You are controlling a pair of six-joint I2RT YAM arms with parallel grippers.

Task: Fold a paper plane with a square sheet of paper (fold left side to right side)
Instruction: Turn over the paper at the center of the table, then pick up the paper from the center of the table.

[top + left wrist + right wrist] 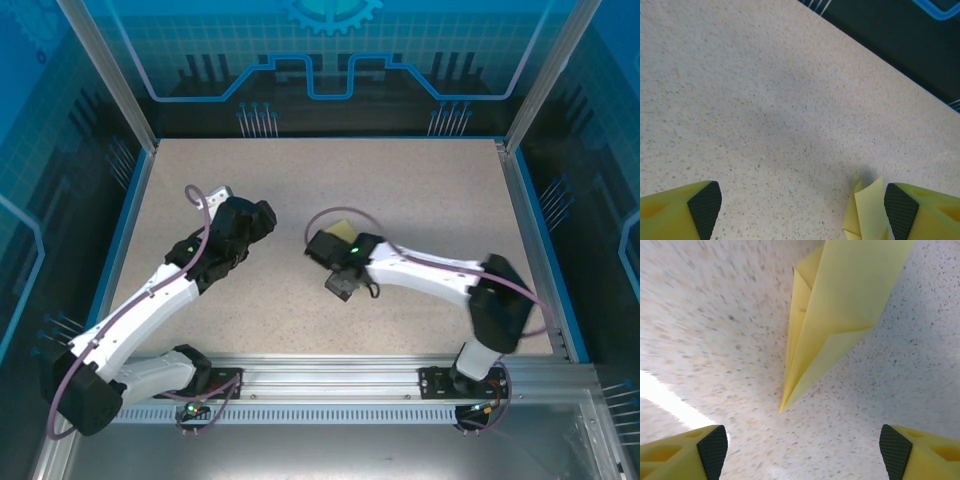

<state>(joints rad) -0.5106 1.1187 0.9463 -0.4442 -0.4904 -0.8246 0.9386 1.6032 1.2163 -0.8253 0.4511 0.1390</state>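
Item: plane.
Progress: judged at or near the end. The sheet is already folded into a slim dart, and no flat square is left. No claw holds it, so what remains is probably only a final check of the creases, or nothing at all.
Appearance: pale yellow and narrow, tapering to a sharp tip that points toward the right wrist camera. A long centre crease runs down it, layered flaps overlap along one side, and the edges look crisp. The wide end runs out of the picture.
Location: lying on the table, about mid-table in the top view, just beyond the right arm's wrist.
Right claw: jaws wide, the dark pads well apart and empty, the plane's tip lying ahead of them and untouched.
Left claw: jaws wide over bare table, off to the left and well apart from the plane in the top view. A folded yellow corner shows just beside one pad; I cannot tell what it belongs to.
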